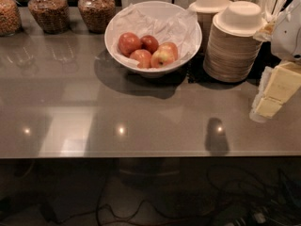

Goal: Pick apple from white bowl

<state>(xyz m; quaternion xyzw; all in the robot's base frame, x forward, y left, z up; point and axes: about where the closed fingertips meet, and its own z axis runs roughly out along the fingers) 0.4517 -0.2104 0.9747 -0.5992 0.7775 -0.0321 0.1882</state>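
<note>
Apples [141,58] are what we are after, and none has left its place, so we judge the task to be at its very start. Working from the largest thing down:

The grey tabletop [141,112] fills most of the frame and is glossy, showing a few spots of reflected light.

The white bowl [190,48] stands on it at upper centre, wide and round, lined with crumpled white paper [164,25]. The red and yellow-red apples lie heaped together on the paper in the lower part of the bowl. We count four for certain, perhaps five.

To the right of the bowl, a tall stack of small paper bowls [235,46] stands close beside it, with a second stack [214,6] behind.

Along the upper left edge we see three jars [96,6] with dark contents, the rightmost close beside the bowl.

The claw [270,100] hangs at the right edge of the frame, at mid height, below the white arm [289,32]. It is to the right of the stacked paper bowls and well away from the apples. It carries nothing. It is spread wide open.

So nothing of the pick is done. In our judgement the claw has yet to travel up and left across the frame, past the stacks, come down into the bowl, close on one apple and lift it clear. The heaped apples touch each other, so we expect taking one alone to need care.
</note>
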